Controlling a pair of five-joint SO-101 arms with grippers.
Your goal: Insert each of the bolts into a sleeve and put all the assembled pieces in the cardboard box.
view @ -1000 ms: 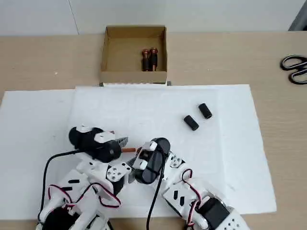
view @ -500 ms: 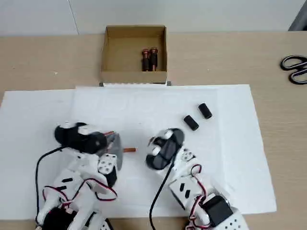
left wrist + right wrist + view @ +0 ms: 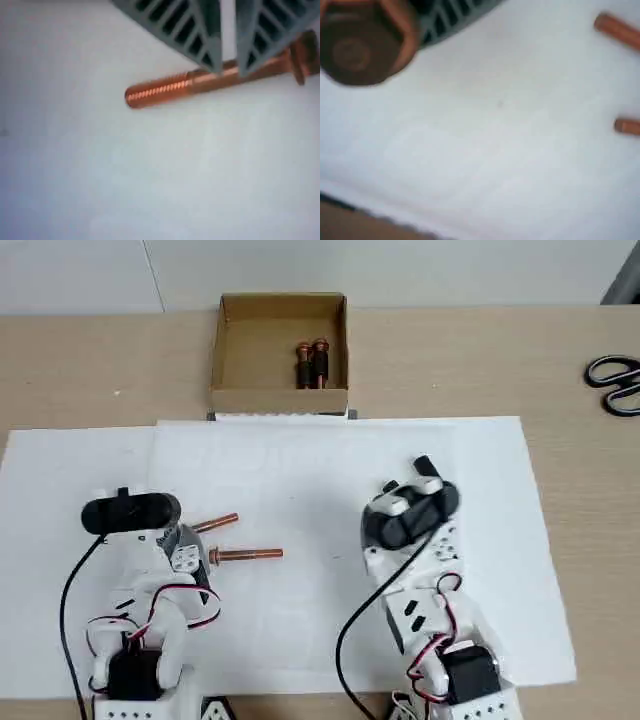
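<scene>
Two copper bolts (image 3: 245, 555) (image 3: 215, 523) lie on the white sheet (image 3: 300, 470) beside my left arm (image 3: 130, 512). In the left wrist view my left gripper (image 3: 227, 55) hangs just above one bolt (image 3: 165, 90), its grey fingers almost touching and holding nothing. My right arm (image 3: 410, 510) stands over the spot where the black sleeves lie; one sleeve (image 3: 423, 465) peeks out past it. The right gripper is shut on a third bolt, whose hexagonal head (image 3: 360, 42) shows close up beside a grey finger (image 3: 452, 17). The cardboard box (image 3: 232, 350) holds two assembled pieces (image 3: 311, 362).
Scissors (image 3: 615, 383) lie on the wooden table at the far right. The box stands just beyond the sheet's far edge. Cables trail from both arm bases near the front edge.
The two grippers, close together at a bolt mid-sheet, have parted. My right arm swung right and away to the sleeves. My left arm drew back left, leaving a bolt on the sheet.
</scene>
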